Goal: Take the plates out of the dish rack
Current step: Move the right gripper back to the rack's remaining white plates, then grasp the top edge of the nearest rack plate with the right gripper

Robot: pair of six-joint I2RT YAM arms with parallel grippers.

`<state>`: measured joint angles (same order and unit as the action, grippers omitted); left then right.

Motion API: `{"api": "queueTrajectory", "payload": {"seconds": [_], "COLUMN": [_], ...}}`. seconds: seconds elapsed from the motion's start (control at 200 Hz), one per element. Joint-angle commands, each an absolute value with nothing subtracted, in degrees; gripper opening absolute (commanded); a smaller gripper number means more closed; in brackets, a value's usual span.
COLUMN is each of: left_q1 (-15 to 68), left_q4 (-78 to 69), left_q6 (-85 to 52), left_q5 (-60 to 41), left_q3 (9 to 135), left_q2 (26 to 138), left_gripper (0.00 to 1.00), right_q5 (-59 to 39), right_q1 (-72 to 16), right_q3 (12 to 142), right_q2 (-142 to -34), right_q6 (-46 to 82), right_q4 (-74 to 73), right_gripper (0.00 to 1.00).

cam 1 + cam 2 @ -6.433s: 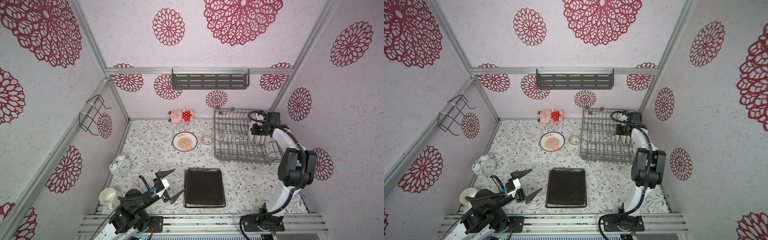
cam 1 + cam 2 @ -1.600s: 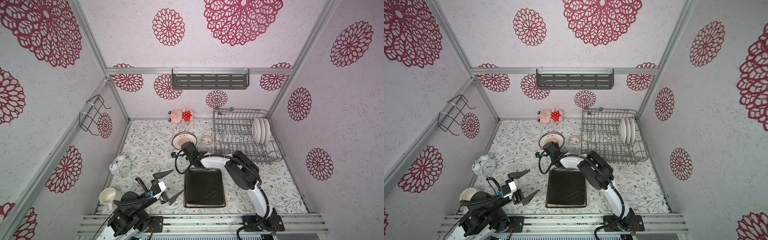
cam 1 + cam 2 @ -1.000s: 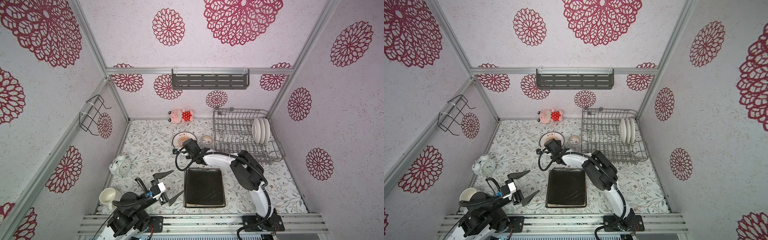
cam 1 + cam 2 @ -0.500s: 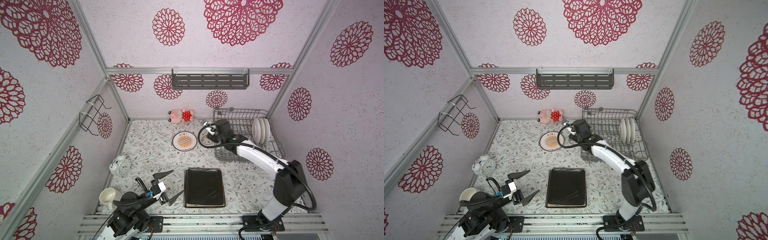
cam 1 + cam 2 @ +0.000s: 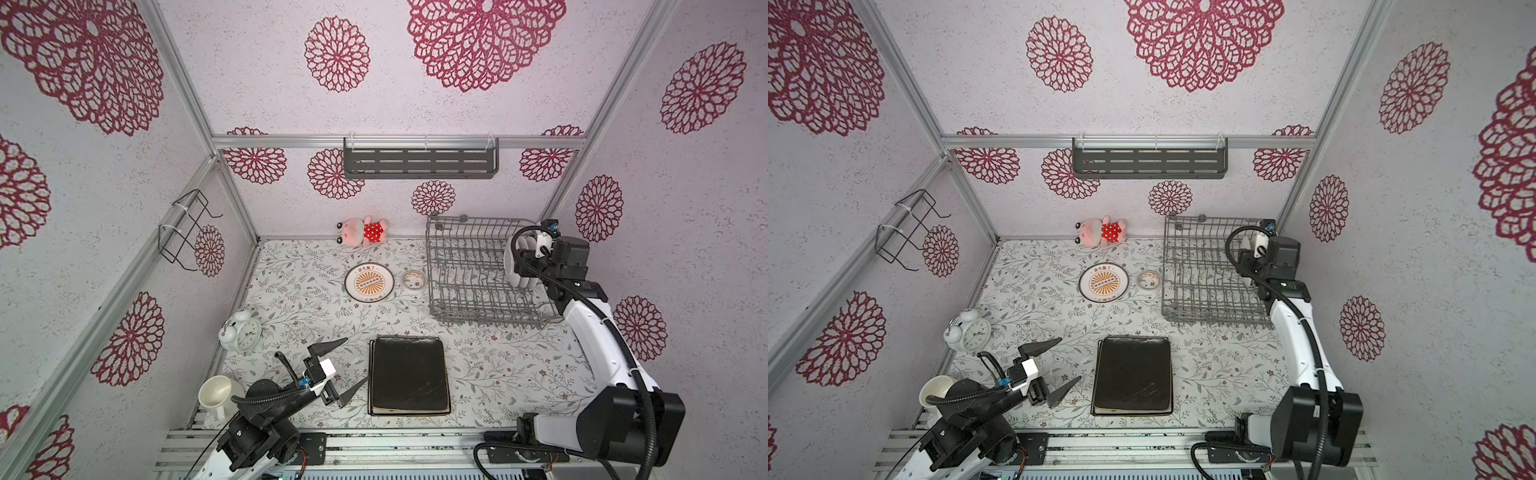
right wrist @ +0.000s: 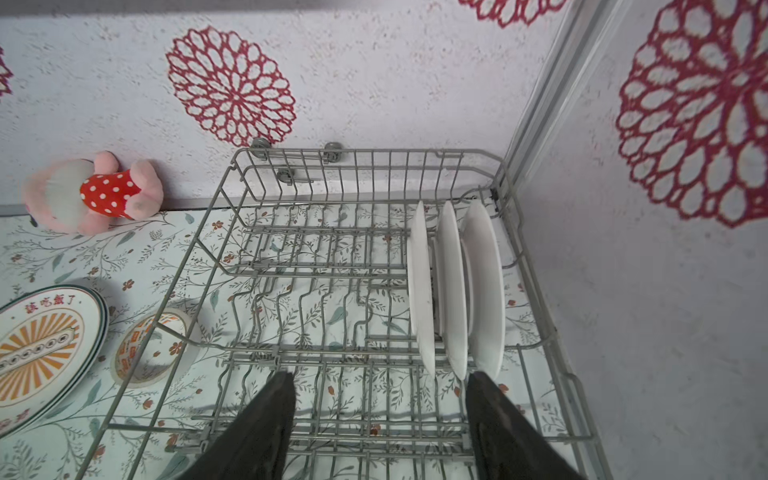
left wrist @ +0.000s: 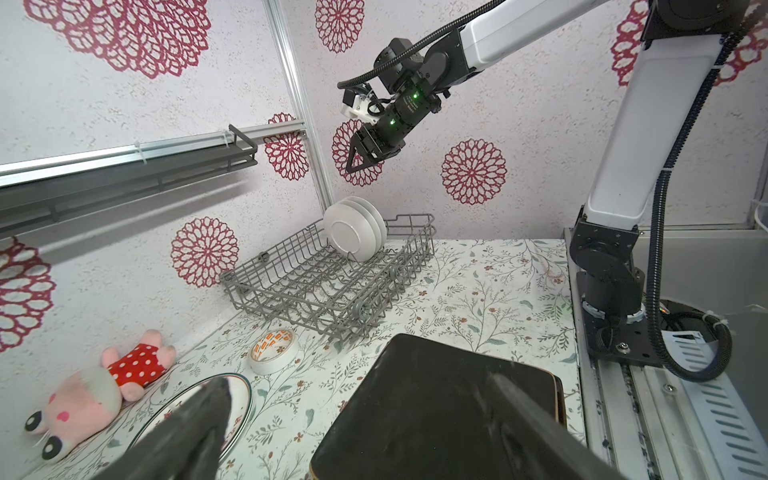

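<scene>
Floral tabletop (image 5: pixel 498 365); right claw (image 6: pixel 380 376) agape, empty, over racked plates (image 6: pixel 453 291).

Looks like matt grey metal wire all through the dish rack (image 7: pixel 328 282). Inside it, at its right end, three plates (image 6: pixel 453 291) in smooth, glossy white ceramic. Left of the rack, a round printed plate (image 5: pixel 369 282), glazed and shiny. In front of the rack, a black square plate (image 5: pixel 409 374), dull with a faint scuffed sheen. Beyond the rack's far left corner, a plush toy (image 5: pixel 362 235) in fuzzy cloth. Under the rack, smooth printed table cover (image 5: pixel 291 299); behind, rough grainy wall (image 5: pixel 399 104).
</scene>
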<state>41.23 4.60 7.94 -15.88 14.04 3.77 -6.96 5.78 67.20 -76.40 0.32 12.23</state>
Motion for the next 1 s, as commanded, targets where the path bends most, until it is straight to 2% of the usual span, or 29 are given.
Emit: {"api": "queueTrajectory", "payload": {"seconds": [0.0,0.205,0.991], "left_q1": [40.61,40.52,39.9], "left_q4": [3.87,3.91,2.99], "left_q6": [8.96,9.05,8.79], "left_q5": [-15.78,-15.64,-14.85], "left_q3": [13.58,13.55,13.36], "left_q2": [4.17,4.31,7.48], "left_gripper": [0.97,0.97,0.97], "right_q5": [-17.53,-19.69,-15.64], "right_q1": [8.62,10.71,11.6], "right_q3": [70.48,73.03,76.53], "right_q2": [-80.09,-87.02,-97.5], "right_q6": [4.79,5.39,1.67], "right_q4": [12.65,11.22,9.91], "right_gripper": [0.65,0.57,0.56]}}
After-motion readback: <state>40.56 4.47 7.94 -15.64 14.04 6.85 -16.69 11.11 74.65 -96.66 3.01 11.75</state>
